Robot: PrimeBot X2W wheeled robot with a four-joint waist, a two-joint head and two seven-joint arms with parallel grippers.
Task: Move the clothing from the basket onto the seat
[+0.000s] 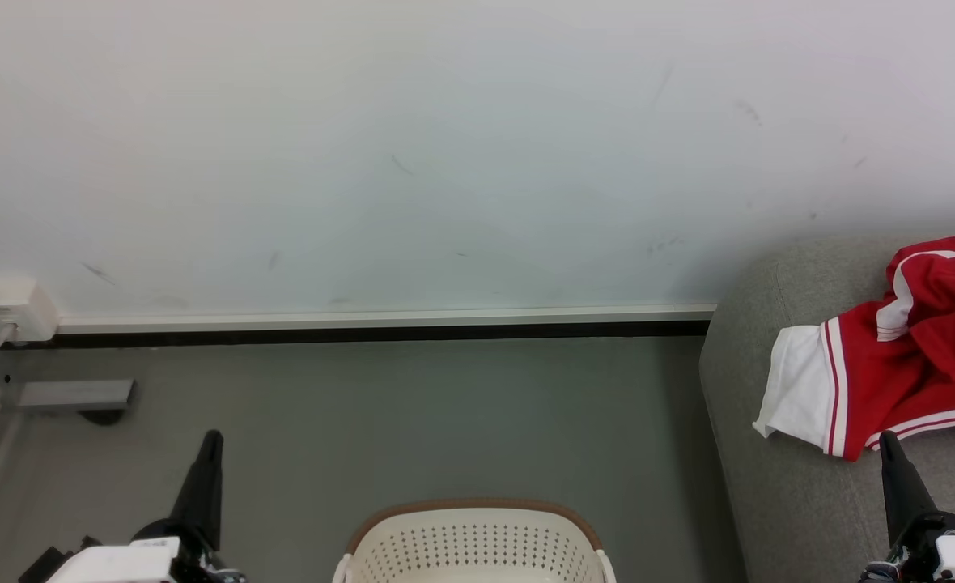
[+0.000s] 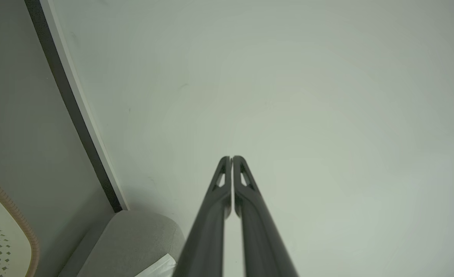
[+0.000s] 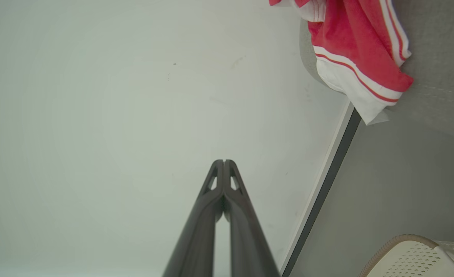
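Head view looks down at a grey floor (image 1: 413, 421) and a pale wall (image 1: 445, 162). L gripper (image 1: 212, 439) rises at lower left, R gripper (image 1: 888, 439) at lower right, both pointing toward the wall. Each wrist view shows that arm's dark jaws pressed tip to tip w/ nothing between them, so both are clenched and empty.

Clothing (image 1: 906, 372): red w/ white panels and striped trim. It lies crumpled on the sofa (image 1: 777, 486), just ahead of the R gripper's tip, and spreads to its right past the frame edge. A white panel lies ahead and left of that tip, near the sofa's rounded edge. In head view the tip sits right below the striped hem. It looks clear of the fabric, but contact can't be ruled out from this angle. In R wrist view the clothing is up and to the right of the tip, well apart, w/ a white corner overhanging the sofa's edge.

Basket (image 1: 477, 542): cream, perforated, brown rim. It stands on the floor between the two grippers, approx midway and behind their tips. Its inside is cut off by the frame.

The sofa lies under and around the R gripper, well right of the L gripper. A white baseboard (image 1: 380, 316) w/ a dark strip runs ahead of both. A white wall box (image 1: 8, 312) sits ahead and left of the L gripper.
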